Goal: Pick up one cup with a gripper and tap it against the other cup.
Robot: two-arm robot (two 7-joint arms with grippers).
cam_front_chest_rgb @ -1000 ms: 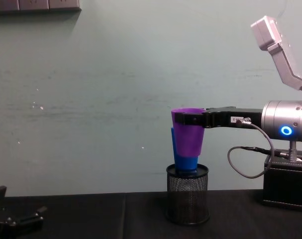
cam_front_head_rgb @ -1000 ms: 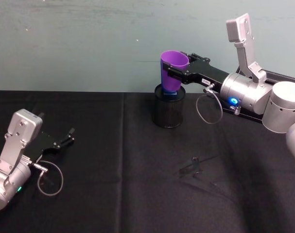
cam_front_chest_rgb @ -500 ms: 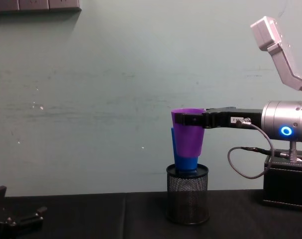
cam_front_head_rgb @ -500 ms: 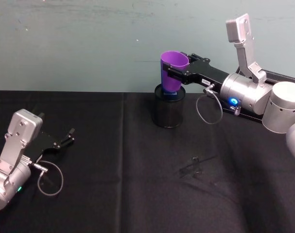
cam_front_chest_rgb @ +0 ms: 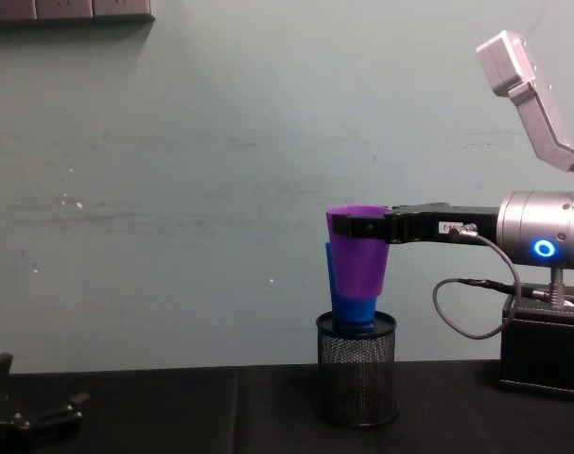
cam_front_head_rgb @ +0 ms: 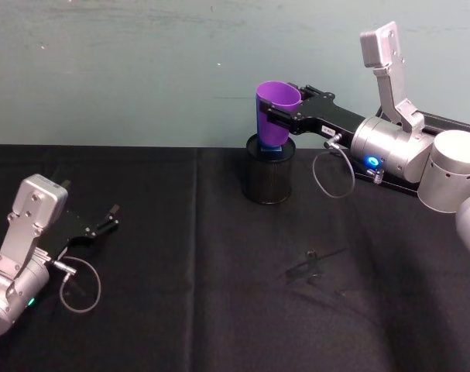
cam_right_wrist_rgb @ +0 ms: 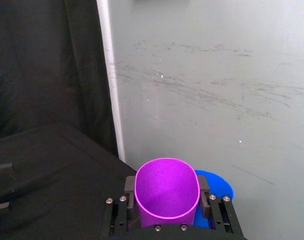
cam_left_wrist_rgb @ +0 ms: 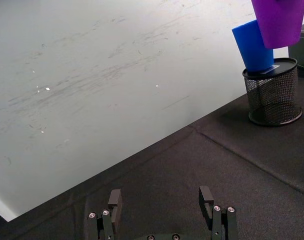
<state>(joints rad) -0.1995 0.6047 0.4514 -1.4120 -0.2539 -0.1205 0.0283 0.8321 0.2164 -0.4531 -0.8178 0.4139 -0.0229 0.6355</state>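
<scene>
Still unmoved, our right gripper (cam_front_head_rgb: 275, 118) clamps the purple cup (cam_front_head_rgb: 278, 98) beside the blue cup (cam_left_wrist_rgb: 253, 46), tap seemingly pending; left gripper (cam_left_wrist_rgb: 161, 194) hovers spread above the table (cam_front_head_rgb: 219, 310).

Head view high, angled down, chest view low, side-on — both share the purple cup (cam_front_head_rgb: 275, 99)

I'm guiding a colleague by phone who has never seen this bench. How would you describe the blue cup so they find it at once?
On the black-clothed table, near the pale wall, stands a black mesh pen holder. The blue cup stands on top of it, rim up. It is narrower than the purple cup beside it, which the right claw holds in the air.
</scene>
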